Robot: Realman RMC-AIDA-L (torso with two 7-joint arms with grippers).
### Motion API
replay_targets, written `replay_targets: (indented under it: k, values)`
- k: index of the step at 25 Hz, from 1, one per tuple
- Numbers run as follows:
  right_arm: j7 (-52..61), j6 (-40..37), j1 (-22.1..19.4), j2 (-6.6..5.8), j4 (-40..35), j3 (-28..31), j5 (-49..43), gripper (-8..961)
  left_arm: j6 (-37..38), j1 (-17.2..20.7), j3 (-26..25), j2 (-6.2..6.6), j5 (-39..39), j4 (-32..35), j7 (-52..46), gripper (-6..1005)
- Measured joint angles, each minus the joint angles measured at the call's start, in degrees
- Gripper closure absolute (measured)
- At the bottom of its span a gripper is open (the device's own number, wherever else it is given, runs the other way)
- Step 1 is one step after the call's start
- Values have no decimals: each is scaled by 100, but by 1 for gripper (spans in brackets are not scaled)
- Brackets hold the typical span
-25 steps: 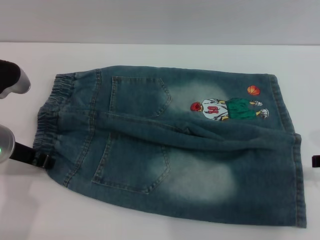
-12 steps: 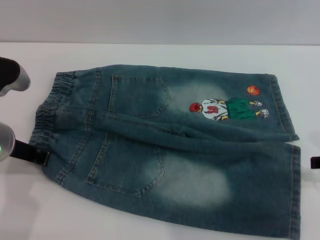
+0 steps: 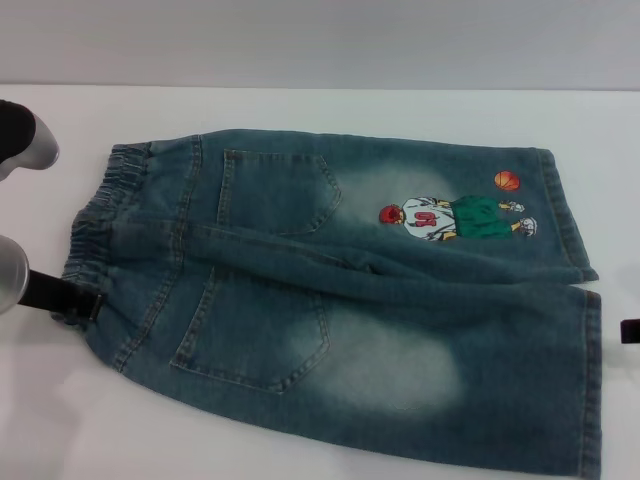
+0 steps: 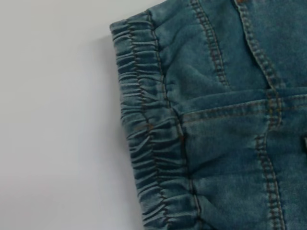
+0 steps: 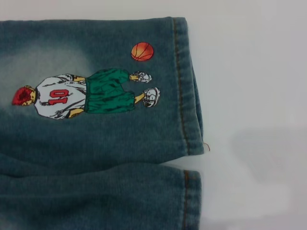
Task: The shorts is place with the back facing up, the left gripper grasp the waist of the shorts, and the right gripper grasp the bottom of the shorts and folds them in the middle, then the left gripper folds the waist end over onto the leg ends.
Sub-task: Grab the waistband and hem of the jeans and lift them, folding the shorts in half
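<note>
A: Left pincer [image 3: 72,302]: black, at the near corner of the waist [image 3: 98,215]. It seems to touch the gathered band; it is shut, but I cannot tell whether it has hold of any cloth. The left wrist view shows only the band, the stitched denim beside it and bare surface [image 3: 300,105].

B: Right pincer [image 3: 630,331]?

A: A black sliver at the frame edge, just beside the near leg hem [image 3: 592,385]. Its opening cannot be read either.

B: Change over the last second?

A: The shorts [image 3: 330,290] have shifted. The near leg's hem has slid back from the right pincer and now ends further in; the waist corner has drawn slightly toward the left pincer, which has lifted a little. The far leg with the cartoon print [image 3: 455,217] has stayed put.

B: Meaning?

A: Judgement: the garment lies back-up and roughly flat, both pockets showing, with a crease between the legs. Both arms are settling at their ends; the lengthwise fold has not started.
</note>
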Motion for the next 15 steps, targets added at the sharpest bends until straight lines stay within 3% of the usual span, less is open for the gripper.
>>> replay_targets:
  k: [10, 15]
  values:
    - [0, 1, 1, -8, 0, -52, 0, 264, 77, 160, 51, 1, 192, -277, -172, 988]
    - [0, 1, 2, -8, 0, -75, 0, 264, 174, 146, 80, 5, 267, -143, -149, 866]
